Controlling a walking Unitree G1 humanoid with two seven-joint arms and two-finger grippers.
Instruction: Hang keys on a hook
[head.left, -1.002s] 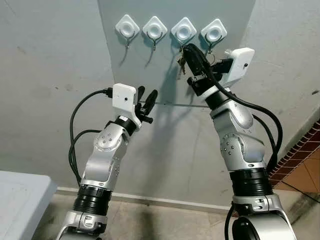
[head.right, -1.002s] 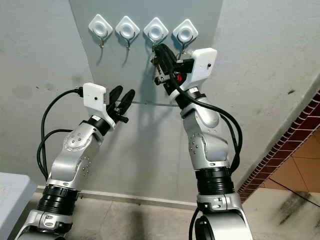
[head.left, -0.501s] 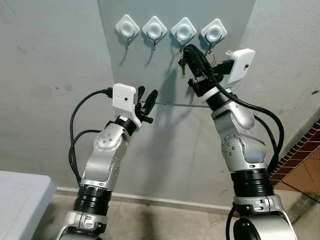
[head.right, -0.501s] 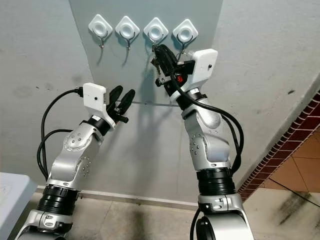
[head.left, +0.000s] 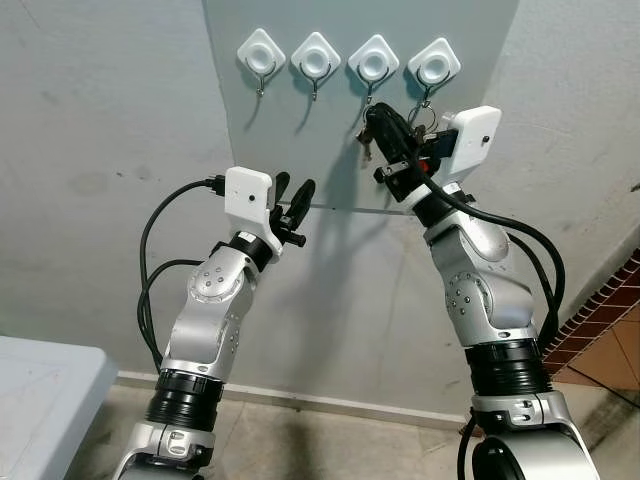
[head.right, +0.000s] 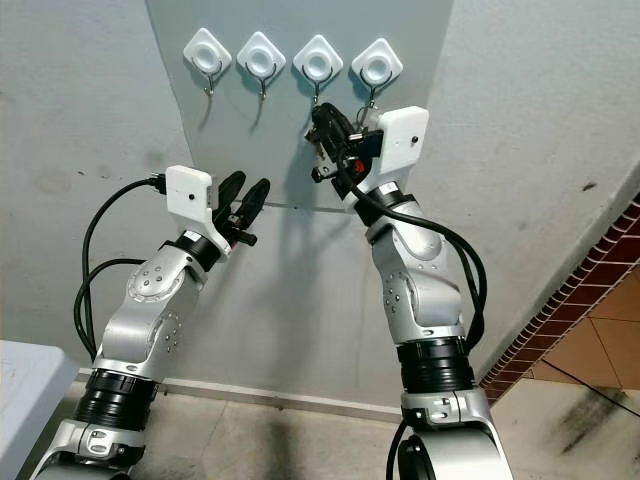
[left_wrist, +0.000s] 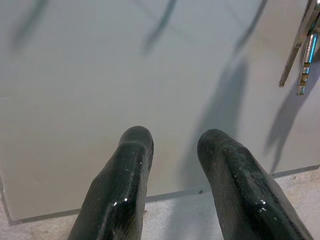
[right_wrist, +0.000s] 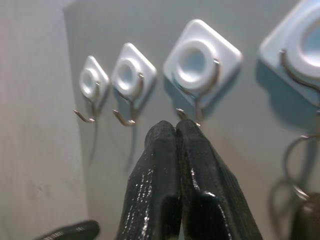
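Your two head views look forward and down at the grey wall panel (head.left: 330, 250), sharing its row of four white diamond-shaped hooks (head.left: 348, 60). Your wrist views sit close: right facing those hooks, left facing the panel's lower edge.

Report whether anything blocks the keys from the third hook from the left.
Nothing visible does. The right gripper, shut, holds the keys right at the third hook's tip. A ring on the neighbouring hook hangs off to the side; the open left gripper is lower, apart.
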